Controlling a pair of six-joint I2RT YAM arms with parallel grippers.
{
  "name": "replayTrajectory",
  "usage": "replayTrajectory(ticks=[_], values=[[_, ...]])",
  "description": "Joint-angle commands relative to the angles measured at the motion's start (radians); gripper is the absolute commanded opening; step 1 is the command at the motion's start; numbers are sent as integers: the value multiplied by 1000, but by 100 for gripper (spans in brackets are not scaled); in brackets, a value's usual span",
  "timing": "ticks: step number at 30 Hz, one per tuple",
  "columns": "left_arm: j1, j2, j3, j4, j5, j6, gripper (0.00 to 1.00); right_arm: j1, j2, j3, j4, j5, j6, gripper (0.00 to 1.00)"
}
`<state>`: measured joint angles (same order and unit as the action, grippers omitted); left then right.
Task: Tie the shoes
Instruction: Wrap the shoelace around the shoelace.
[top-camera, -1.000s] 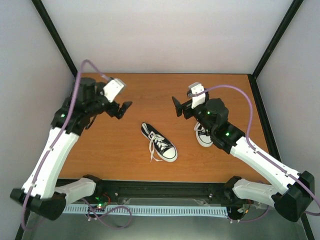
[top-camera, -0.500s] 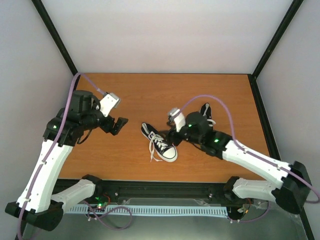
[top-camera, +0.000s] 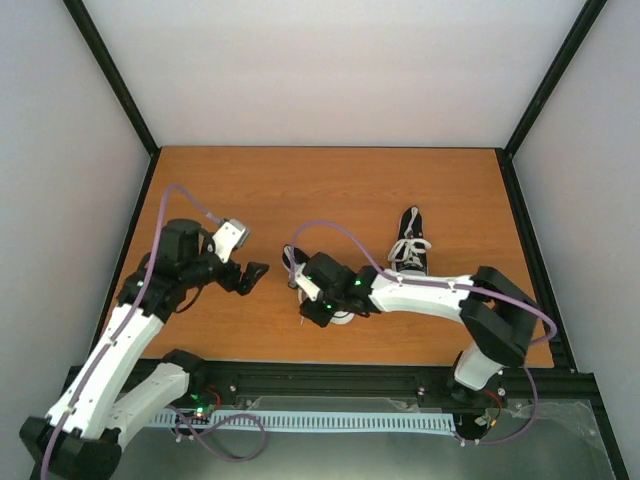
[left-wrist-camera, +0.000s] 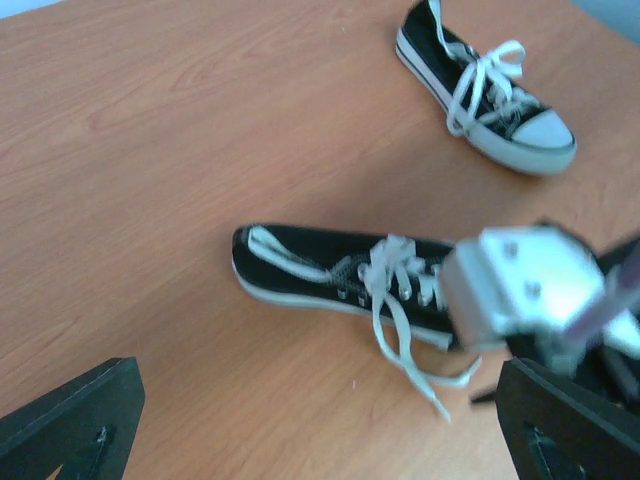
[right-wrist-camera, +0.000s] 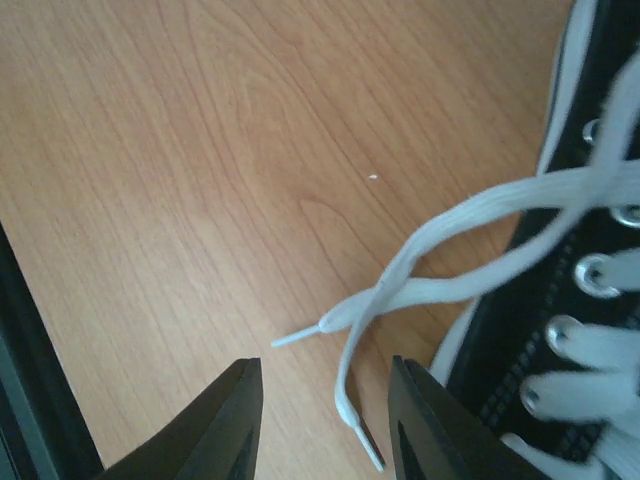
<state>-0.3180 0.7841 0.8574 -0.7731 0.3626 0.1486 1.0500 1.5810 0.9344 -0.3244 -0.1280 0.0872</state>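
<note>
**Right pincer part open around a loose lace; left pincer wide and empty**

Your table (top-camera: 330, 180) carries both shoes. The left arm (top-camera: 115, 345) stands over the left side. The right arm (top-camera: 430, 293) reaches in from the right, across to the middle.

The near shoe (left-wrist-camera: 320, 270) lies around the middle of the table, heel to the far left and toe to the near right. From above, the right arm hides most of it. The far shoe (top-camera: 411, 245) sits to the right and farther back, well apart from the first, with its white toe pointing near.

Your left gripper (top-camera: 250, 275) hangs just left of the near shoe without touching it. Its fingers (left-wrist-camera: 70, 425) are spread as wide as they go, with nothing between them.

Your right gripper (right-wrist-camera: 325, 410) is low over the near shoe's near side. Its jaws are part open, with a clear gap.

The laces (right-wrist-camera: 400, 290) trail off the shoe onto the wood. One lace end lies in that gap, and neither finger pinches it.
</note>
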Motion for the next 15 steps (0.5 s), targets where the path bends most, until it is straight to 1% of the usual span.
replayTrajectory(ticks=[1,3,6,7,11,15], values=[[7,113,-19,336,45,-170,100,6,96,129,-134,-58,-50,35],[7,130,-54,414,28,-251,100,9,122,174,-176,-62,-37,34],[7,84,-144,579,-9,-307,100,12,141,235,-240,-21,-24,32],[9,77,-159,603,-39,-332,100,15,153,258,-265,5,-26,32],[23,65,-202,609,-28,-349,100,29,184,267,-303,47,-61,32],[26,59,-271,647,-47,-394,100,45,189,173,-229,47,-77,28]])
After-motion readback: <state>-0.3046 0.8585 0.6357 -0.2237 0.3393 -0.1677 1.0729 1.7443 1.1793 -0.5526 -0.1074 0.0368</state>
